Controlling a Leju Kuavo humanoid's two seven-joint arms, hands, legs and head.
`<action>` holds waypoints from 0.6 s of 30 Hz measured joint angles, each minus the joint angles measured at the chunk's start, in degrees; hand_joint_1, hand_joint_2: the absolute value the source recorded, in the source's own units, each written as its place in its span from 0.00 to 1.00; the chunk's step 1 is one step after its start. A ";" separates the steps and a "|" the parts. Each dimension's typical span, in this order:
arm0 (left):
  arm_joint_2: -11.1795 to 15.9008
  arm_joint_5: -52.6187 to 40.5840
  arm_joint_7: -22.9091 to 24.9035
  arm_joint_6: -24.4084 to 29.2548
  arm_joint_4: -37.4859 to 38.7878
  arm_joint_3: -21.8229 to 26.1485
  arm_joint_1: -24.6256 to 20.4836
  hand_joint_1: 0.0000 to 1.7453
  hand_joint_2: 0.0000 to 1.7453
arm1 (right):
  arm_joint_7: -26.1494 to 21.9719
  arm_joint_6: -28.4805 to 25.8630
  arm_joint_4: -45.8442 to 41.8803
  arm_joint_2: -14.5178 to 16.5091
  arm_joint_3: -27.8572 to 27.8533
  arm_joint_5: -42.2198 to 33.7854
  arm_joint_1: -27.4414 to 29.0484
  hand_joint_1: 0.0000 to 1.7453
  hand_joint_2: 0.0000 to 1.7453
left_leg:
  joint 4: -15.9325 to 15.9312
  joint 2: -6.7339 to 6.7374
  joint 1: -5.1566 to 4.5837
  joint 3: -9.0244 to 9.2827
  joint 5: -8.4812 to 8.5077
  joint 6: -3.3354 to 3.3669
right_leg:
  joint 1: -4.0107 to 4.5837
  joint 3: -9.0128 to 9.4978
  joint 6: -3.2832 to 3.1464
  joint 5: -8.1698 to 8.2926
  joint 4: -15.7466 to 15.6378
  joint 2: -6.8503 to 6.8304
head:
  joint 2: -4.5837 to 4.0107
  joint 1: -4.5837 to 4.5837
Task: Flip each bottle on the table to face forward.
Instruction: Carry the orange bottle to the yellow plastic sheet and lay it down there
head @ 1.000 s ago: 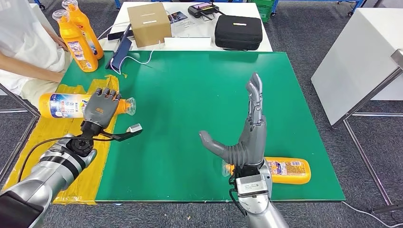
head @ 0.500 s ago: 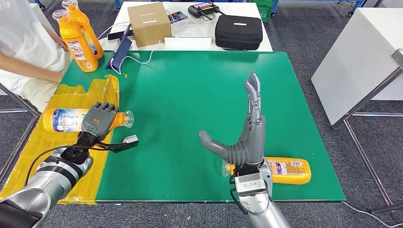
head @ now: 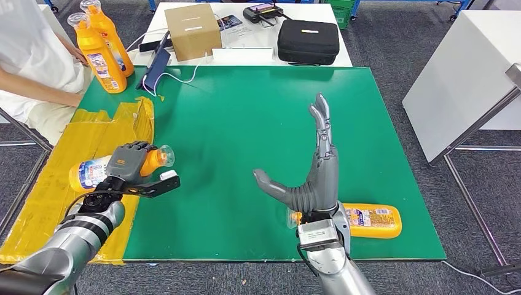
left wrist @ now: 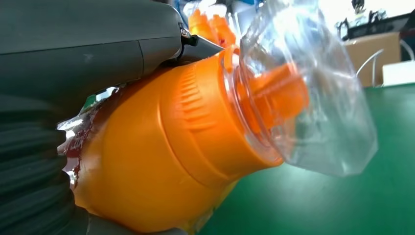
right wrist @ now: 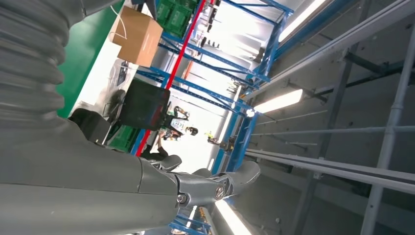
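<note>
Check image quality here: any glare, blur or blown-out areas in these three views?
Head view: even light, sharp. Left wrist view: bottle close, clear cap glary, background washed out. Right wrist view: ceiling lights blown out, hand looming.

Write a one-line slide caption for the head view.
Left hand grips an orange bottle over yellow tape; right hand open above another lying bottle.

The left hand [head: 128, 161] has pulled its bottle [head: 98, 170] nearer, tilted.
</note>
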 joint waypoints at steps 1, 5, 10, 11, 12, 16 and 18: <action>-0.09 -0.08 0.06 -0.12 0.15 0.29 0.12 0.35 1.00 | 0.00 0.02 0.02 0.00 0.00 0.01 -0.01 0.00 1.00 | 0.00 0.00 0.00 0.00 0.00 0.00 | 0.00 0.00 0.00 0.00 0.00 0.00 | 0.00 0.00; -0.32 -0.23 0.15 -0.40 0.60 0.92 0.43 0.00 1.00 | 0.00 0.09 0.08 0.00 0.00 0.01 -0.03 0.00 1.00 | 0.00 -0.01 0.00 -0.01 0.00 0.00 | 0.00 0.00 0.00 0.00 0.00 -0.01 | 0.00 0.00; -0.61 -1.42 1.54 -2.18 1.30 1.50 0.88 0.00 1.00 | 0.07 0.36 0.16 0.00 0.00 0.05 -0.12 0.00 1.00 | 0.00 -0.01 0.00 -0.01 0.00 0.00 | -0.01 0.00 0.00 0.00 0.00 -0.01 | 0.00 0.00; -0.67 -1.72 1.91 -2.67 1.49 1.53 0.97 0.00 1.00 | 0.10 0.44 0.19 0.00 0.00 0.07 -0.14 0.00 1.00 | 0.00 -0.02 0.00 -0.01 0.00 0.00 | -0.01 0.00 0.00 0.00 0.00 -0.01 | 0.00 0.00; -0.74 -1.94 2.22 -3.07 1.67 1.56 1.03 0.00 1.00 | 0.13 0.49 0.22 0.00 0.00 0.10 -0.17 0.00 1.00 | 0.00 -0.03 0.00 -0.01 0.00 0.00 | -0.01 0.01 0.00 0.00 -0.01 -0.02 | 0.00 0.01; -1.03 -1.90 2.31 -3.63 2.10 1.82 1.08 0.00 1.00 | 0.26 0.57 0.37 0.00 0.00 0.23 -0.23 0.00 1.00 | 0.00 -0.06 0.00 0.00 0.00 0.00 | -0.01 0.03 0.00 0.00 -0.01 -0.04 | 0.00 -0.01; -1.21 -1.49 1.75 -3.57 2.26 2.15 1.12 0.00 1.00 | 0.33 0.59 0.45 0.00 0.00 0.29 -0.23 0.00 1.00 | 0.00 -0.06 0.00 0.01 0.00 0.00 | -0.01 0.04 0.00 0.00 -0.01 -0.04 | 0.00 0.00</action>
